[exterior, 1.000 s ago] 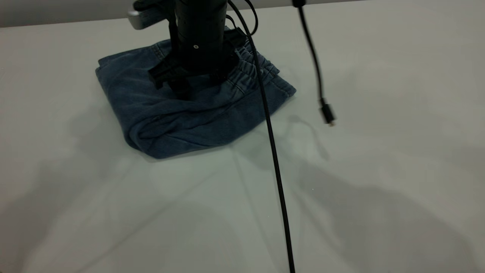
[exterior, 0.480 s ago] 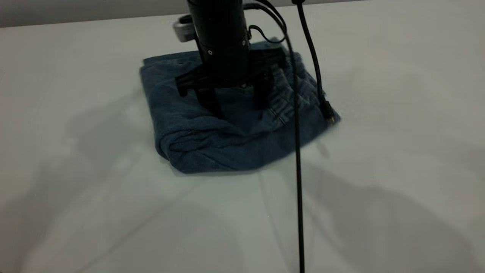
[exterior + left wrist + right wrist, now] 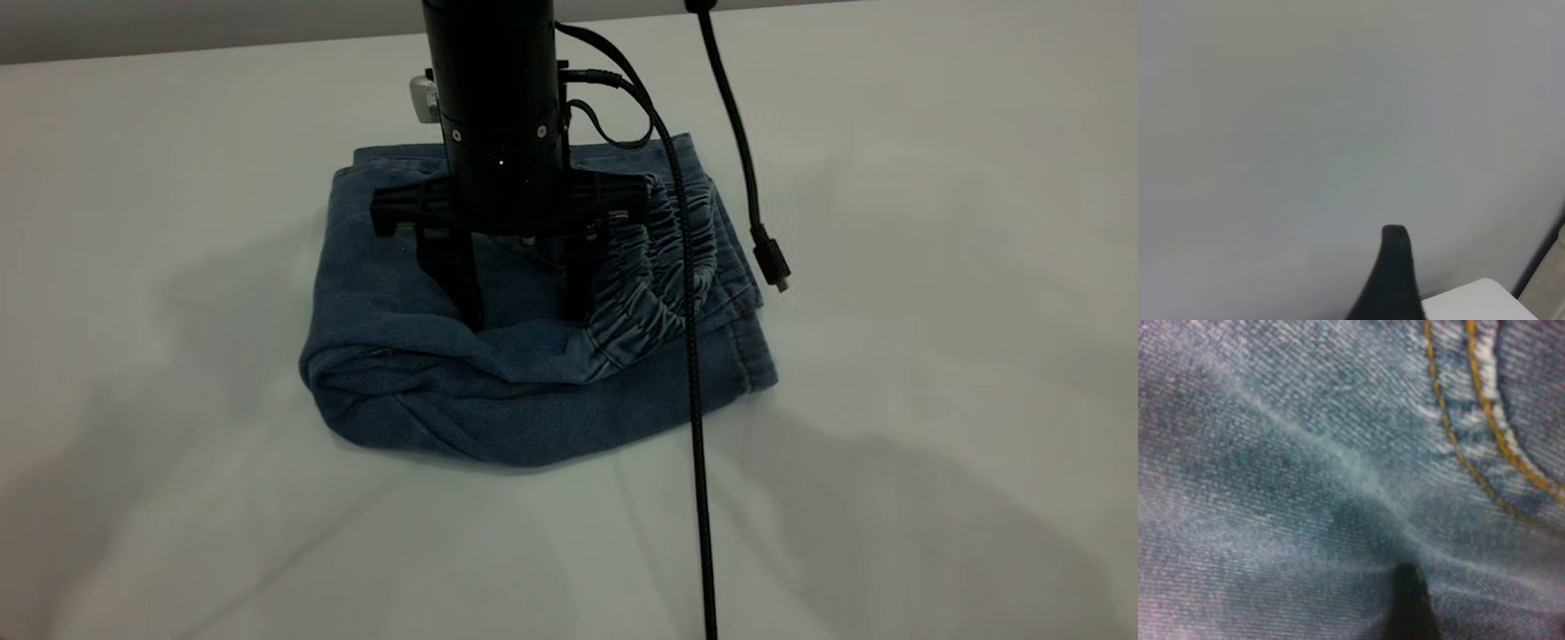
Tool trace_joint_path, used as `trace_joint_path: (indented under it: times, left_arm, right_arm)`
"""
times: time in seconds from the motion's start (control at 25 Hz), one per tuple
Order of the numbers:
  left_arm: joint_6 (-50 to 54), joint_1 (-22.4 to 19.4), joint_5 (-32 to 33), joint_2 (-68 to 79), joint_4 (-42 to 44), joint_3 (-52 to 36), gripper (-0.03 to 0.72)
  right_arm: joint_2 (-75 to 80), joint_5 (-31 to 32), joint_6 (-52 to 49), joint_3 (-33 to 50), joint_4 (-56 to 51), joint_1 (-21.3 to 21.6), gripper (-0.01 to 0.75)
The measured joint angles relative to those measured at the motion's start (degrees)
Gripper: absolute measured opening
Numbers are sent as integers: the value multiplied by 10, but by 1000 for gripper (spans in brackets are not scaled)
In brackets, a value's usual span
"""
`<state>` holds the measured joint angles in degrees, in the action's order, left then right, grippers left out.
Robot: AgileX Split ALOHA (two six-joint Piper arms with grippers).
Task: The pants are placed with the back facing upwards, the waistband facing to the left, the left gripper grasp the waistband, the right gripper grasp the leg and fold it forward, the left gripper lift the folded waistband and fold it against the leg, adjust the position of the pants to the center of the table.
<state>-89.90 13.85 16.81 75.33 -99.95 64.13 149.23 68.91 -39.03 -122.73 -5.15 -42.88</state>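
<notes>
Exterior view: the right gripper (image 3: 520, 307) stands upright on the folded pants (image 3: 498, 400), released, its two spread fingers (image 3: 460, 284) pressing their tips into the denim. The ruffled waistband (image 3: 662, 267) curves just right of them. A black cable (image 3: 695, 427) hangs across the bundle. The pants lie on the table (image 3: 933, 373), towards its far side. Whether the left gripper (image 3: 1395, 257), over bare tabletop, is released or clenched cannot be told.

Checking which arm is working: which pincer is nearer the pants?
Right. The right pincer is planted on top of the pants; the left pincer is over bare table, with no denim in its view.
</notes>
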Motion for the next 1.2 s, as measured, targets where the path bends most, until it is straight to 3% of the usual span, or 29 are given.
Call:
trace_joint_path:
  times: [0.36,0.64,0.92,1.2]
  left_arm:
    - [-1,0,8,0,0,0,572]
    - [-1,0,-1,-25,3,-14,572]
    - [2,0,-30,-134,132,-78,572]
    - [159,0,52,-286,325,-170,572]
  right_arm:
    - [-65,11,44,-134,152,-1,444]
    - [-182,15,180,-142,161,-1,444]
    - [-345,14,327,-139,96,-1,444]
    - [-539,13,370,-24,89,-1,444]
